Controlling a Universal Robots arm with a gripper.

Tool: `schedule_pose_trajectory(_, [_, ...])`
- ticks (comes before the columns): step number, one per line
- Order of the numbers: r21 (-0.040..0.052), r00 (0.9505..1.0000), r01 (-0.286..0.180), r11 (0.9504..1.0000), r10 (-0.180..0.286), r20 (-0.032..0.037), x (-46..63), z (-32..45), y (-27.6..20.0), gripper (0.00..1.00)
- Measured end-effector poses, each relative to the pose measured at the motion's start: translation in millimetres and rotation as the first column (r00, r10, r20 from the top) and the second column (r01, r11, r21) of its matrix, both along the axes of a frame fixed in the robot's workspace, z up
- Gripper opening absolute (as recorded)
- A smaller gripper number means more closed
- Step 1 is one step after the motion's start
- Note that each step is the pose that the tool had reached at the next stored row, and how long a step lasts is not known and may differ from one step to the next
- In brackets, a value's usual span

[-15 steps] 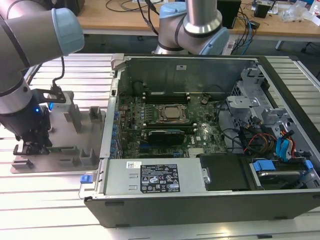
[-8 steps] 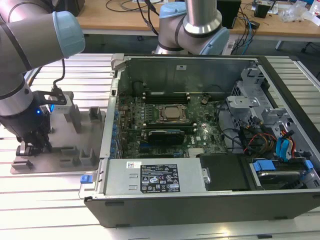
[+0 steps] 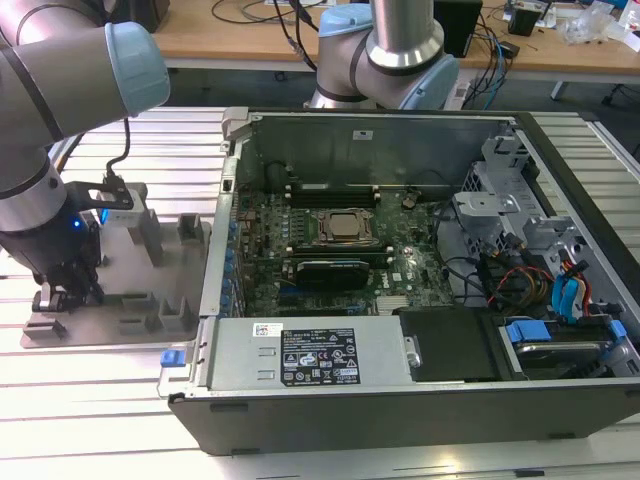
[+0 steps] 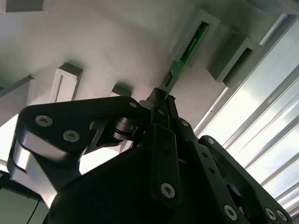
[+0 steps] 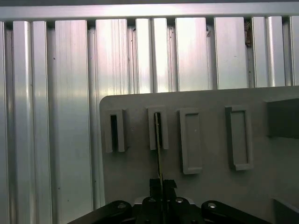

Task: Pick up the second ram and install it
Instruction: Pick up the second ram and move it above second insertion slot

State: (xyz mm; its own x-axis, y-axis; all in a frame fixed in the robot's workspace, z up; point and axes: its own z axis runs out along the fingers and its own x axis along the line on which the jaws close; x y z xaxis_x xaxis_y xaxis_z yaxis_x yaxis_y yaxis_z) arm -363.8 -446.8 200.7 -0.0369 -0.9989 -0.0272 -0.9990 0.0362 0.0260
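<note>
1. in my exterior view the gripper [image 3: 66,292] sits low over the grey tray [image 3: 125,325] at the exterior view's left, just beside the open computer case [image 3: 300,400].
2. in both wrist views i see the fingers [image 4: 156,109] drawn narrow, pinching one end of the second ram [image 4: 187,51].
3. the stick runs edge-on from the gripper, and its far end reaches into one of the tray's raised slot holders [image 5: 158,128].
4. the tray lies on the ribbed aluminium table [image 5: 70,93].

Second ram [image 4: 188,49]: thin green stick, one end in tray slot [image 4: 211,22], other pinched by tool [image 4: 163,93].
</note>
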Motion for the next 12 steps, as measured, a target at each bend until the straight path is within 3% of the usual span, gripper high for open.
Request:
schedule_pose_trajectory(4, [0.0011,1.0,0.0,1.0,0.0,0.0001,0.0,0.1,0.0,0.13])
schedule_pose_trajectory(12, [0.0008,1.0,0.0,1.0,0.0,-0.0001,0.0,20.7,0.0,0.13])
